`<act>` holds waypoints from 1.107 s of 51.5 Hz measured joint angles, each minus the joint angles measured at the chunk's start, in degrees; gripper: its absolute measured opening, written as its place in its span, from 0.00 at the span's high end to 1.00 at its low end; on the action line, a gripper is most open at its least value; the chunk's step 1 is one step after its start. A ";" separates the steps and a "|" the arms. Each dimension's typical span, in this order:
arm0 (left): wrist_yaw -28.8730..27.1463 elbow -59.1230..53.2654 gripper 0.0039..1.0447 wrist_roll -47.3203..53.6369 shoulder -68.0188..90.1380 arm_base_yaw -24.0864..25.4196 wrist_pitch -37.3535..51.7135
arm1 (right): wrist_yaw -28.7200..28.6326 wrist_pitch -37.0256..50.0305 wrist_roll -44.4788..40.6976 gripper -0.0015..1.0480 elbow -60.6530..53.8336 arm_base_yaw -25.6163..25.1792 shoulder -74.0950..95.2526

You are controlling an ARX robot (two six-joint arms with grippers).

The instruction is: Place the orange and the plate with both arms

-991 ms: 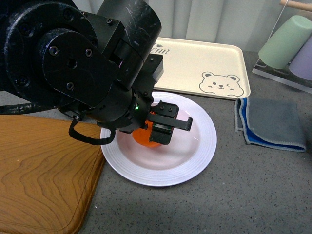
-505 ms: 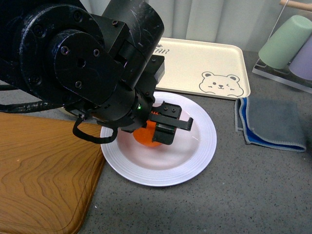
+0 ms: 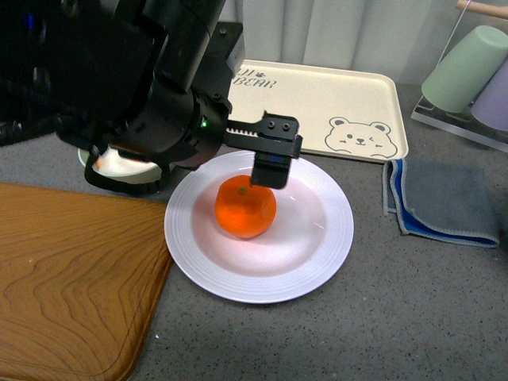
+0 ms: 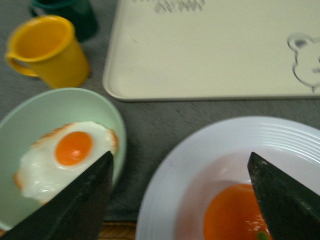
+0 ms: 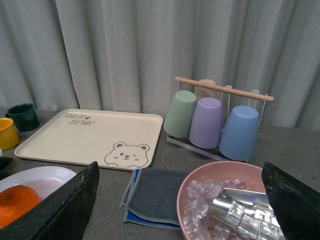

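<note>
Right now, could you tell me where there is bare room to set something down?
Bare: the cream bear-printed tray, the wooden board, and the grey countertop between that board and the folded grey cloth. Crowded: the white ridged plate holds the round orange, beside the pale green bowl.

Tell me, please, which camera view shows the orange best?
The front view: the orange shows nearly whole there, sitting in the plate. The left wrist view cuts off its lower part at the frame edge, and the right wrist view catches most of it at the lower left edge.
</note>
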 joint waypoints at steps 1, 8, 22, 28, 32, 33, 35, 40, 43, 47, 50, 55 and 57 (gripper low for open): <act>-0.87 -3.08 0.26 0.59 0.00 0.42 6.49 | 0.02 0.02 0.00 0.09 0.00 0.00 0.00; 0.37 -17.84 0.50 2.75 -6.73 5.49 35.04 | 0.24 0.00 0.02 0.09 0.00 0.00 -0.02; 7.21 -32.57 0.95 3.37 -22.12 12.87 36.37 | 0.07 0.00 0.00 0.09 0.00 0.00 0.00; 10.62 -37.42 0.97 3.74 -30.64 15.69 33.44 | 0.09 0.00 0.00 0.09 0.00 0.00 -0.02; 11.82 -39.19 0.97 3.78 -34.23 17.05 31.41 | 0.09 0.00 0.00 0.09 0.00 0.00 0.00; 12.00 -39.43 0.97 3.78 -34.73 17.25 31.10 | 0.09 0.00 0.00 0.09 0.00 0.00 -0.02; 12.59 -40.61 0.97 3.78 -37.31 18.14 29.46 | 0.09 0.00 0.00 0.09 0.00 0.00 0.00; 14.05 -41.83 0.97 3.78 -44.50 19.80 22.62 | 0.07 0.00 0.00 0.09 0.00 0.00 0.00; 14.80 -42.23 0.97 3.80 -48.78 20.44 19.02 | 0.09 0.00 0.00 0.09 0.00 0.00 0.00; 15.65 -42.97 0.97 3.80 -53.46 21.22 15.91 | 0.09 0.00 0.00 0.09 0.00 0.00 0.00; 16.28 -43.63 0.97 3.80 -56.15 21.79 14.08 | 0.09 0.00 0.00 0.09 0.00 0.00 0.00; 17.11 -44.70 0.97 3.80 -60.46 22.73 10.69 | 0.09 0.00 0.00 0.09 0.00 0.00 -0.02; 18.08 -45.11 0.97 3.80 -62.34 23.47 9.14 | 0.07 0.00 0.00 0.09 0.00 0.00 0.00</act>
